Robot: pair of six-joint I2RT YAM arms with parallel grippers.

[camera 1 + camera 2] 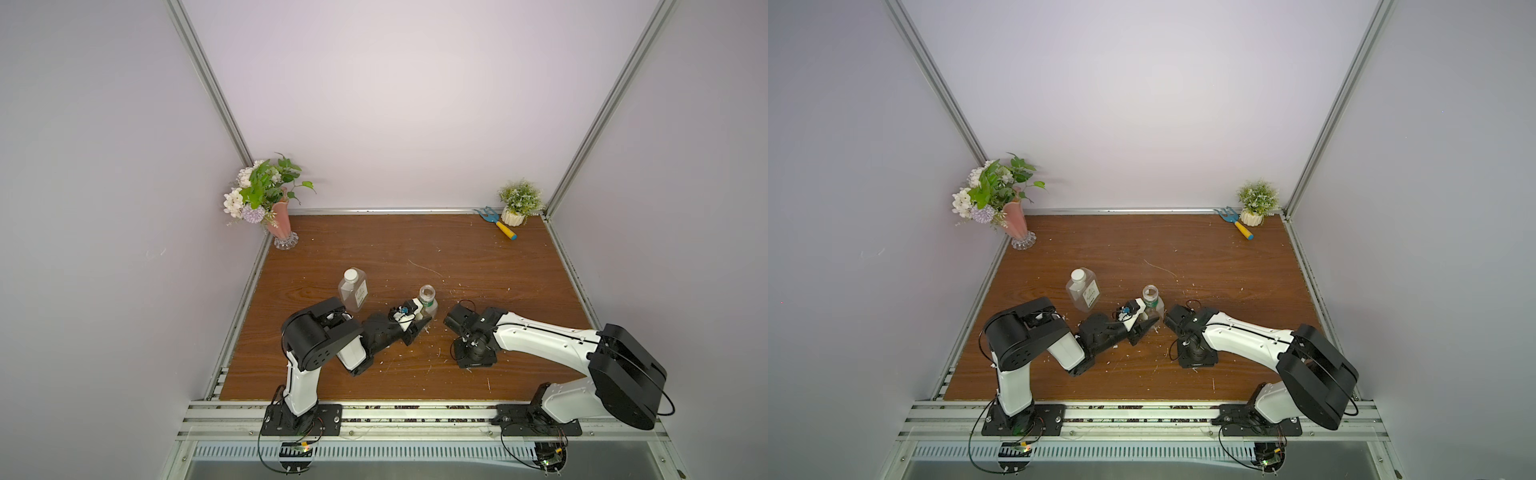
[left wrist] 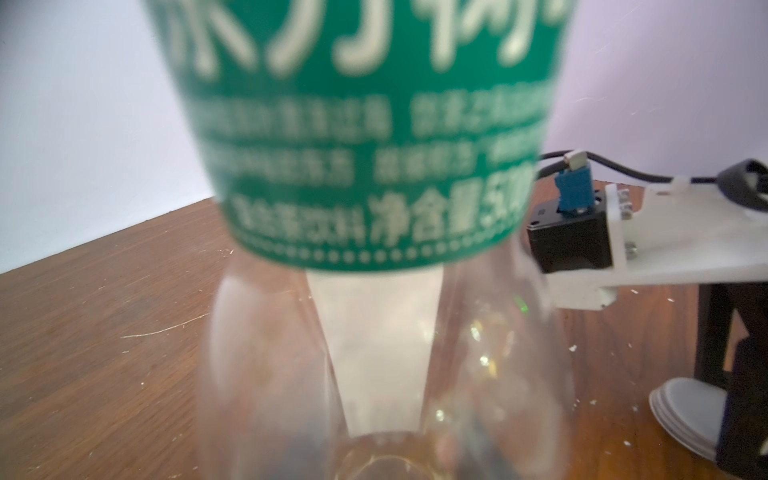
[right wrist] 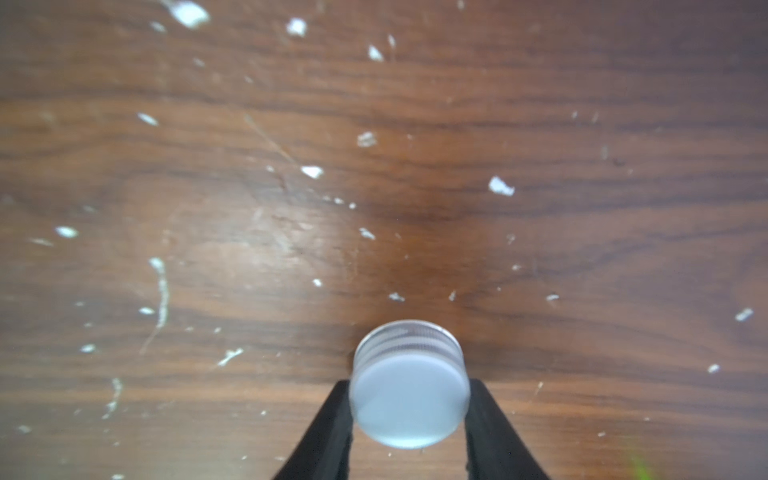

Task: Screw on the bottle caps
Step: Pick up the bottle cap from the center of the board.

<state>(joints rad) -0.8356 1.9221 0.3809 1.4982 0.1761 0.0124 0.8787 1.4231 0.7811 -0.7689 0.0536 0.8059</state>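
Observation:
A round clear bottle [image 1: 428, 297] [image 1: 1151, 297] with a green label [image 2: 374, 145] stands upright mid-table, its neck open at the top. My left gripper [image 1: 426, 316] [image 2: 382, 374] is shut on its lower body. Just to the right, my right gripper [image 3: 409, 390] points down at the table, shut on a white ribbed bottle cap [image 3: 409, 390] [image 2: 681, 411]; whether the cap touches the wood I cannot tell. A squarish clear bottle [image 1: 353, 293] [image 1: 1082, 293] with a white label stands left of the round one, with a white cap [image 1: 351, 275] on its neck.
A pink vase of flowers [image 1: 278, 224] stands at the back left corner. A small potted plant [image 1: 517, 208] and a blue garden fork [image 1: 498, 224] lie at the back right. White crumbs [image 3: 500, 186] are scattered over the wooden table [image 1: 415, 249].

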